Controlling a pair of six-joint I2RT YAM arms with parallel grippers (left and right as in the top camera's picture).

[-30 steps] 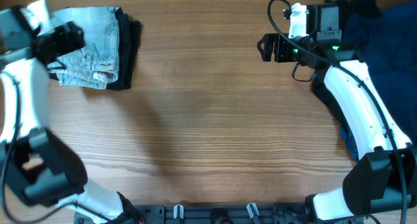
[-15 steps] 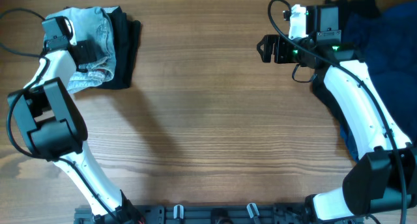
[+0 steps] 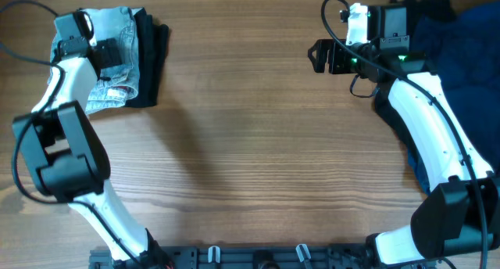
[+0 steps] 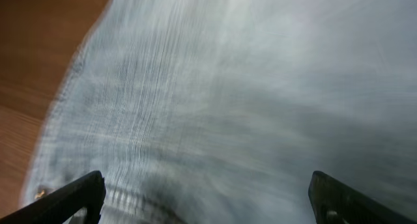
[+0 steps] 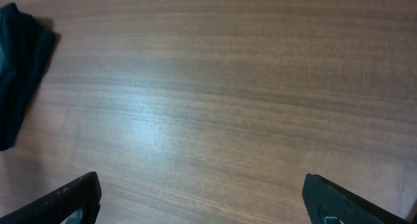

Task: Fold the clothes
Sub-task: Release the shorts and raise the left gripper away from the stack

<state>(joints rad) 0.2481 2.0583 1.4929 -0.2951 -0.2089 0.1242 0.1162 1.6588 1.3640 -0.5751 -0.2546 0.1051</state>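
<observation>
The shorts [image 3: 117,87] lie as a compact folded bundle in the far left corner of the table [image 3: 250,159]. They rest on a black garment [image 3: 154,62] that shows along their right side. The fold looks essentially done, with the layers stacked, though the near edge of the denim sits a little ragged. The left hand [image 3: 112,53] hovers directly over the bundle with its jaws spread wide. In the wrist view its fingers [image 4: 68,199] stand far apart, with only blurred denim below and nothing gripped. The right hand [image 3: 322,56] is equally wide and empty, poised over bare wood toward the far right. Beside that arm sits a heap of dark blue cloth [image 3: 461,42]; whether it is more to fold I cannot tell. What seems left for the shorts is lifting the left hand clear and perhaps neatening that loose edge. The whole middle of the table is bare, so both arms have free room there. The stack sits close to the far and left edges, so any nudge is safer directed inward.
</observation>
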